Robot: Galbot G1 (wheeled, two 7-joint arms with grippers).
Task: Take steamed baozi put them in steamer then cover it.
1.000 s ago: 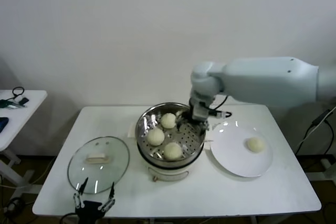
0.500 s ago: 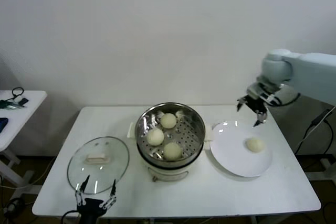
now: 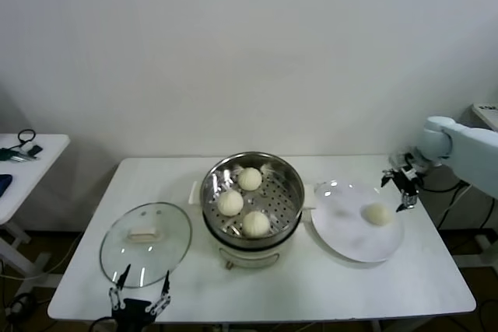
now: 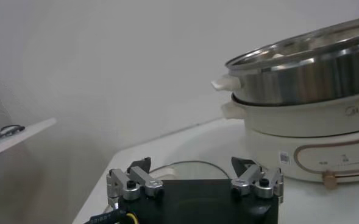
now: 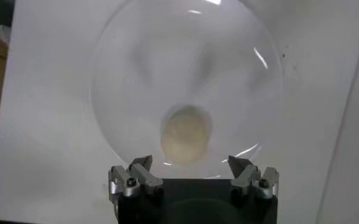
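The right gripper [image 3: 403, 186] hangs with its jaws spread wide and nothing between them, above the far right edge of the flat round white plate [image 3: 342, 235]. In the right wrist view, the right gripper [image 5: 192, 175] frames the one small, pale cream dough bun [image 5: 186, 136] left on that plate [image 5: 136, 73]; bun and fingertips are apart. From the head camera this bun [image 3: 378, 214] lies on the right half of the plate, just beside and below the gripper. The right arm is cut off by the picture's right edge.

The left gripper [image 3: 140, 295] is parked low at the near left edge of the white rectangular table [image 3: 389, 285], jaws released and empty; its body is cropped by the bottom edge. In its own wrist view the left gripper [image 4: 194, 176] hides most of the round clear glass lid with a white bar handle [image 4: 185, 165], of which only a thin arc of rim shows.

That lid [image 3: 145, 242] lies flat on the table, left of the steamer. The round shiny steel steamer on a white base [image 3: 250, 248] stands mid-table, uncovered, with three buns on its perforated tray: one toward the back [image 3: 249, 179], one left [image 3: 230, 203], one in front [image 3: 256, 224]. The left wrist view shows the steamer [image 4: 307, 97] from the side only, its contents hidden by the wall.
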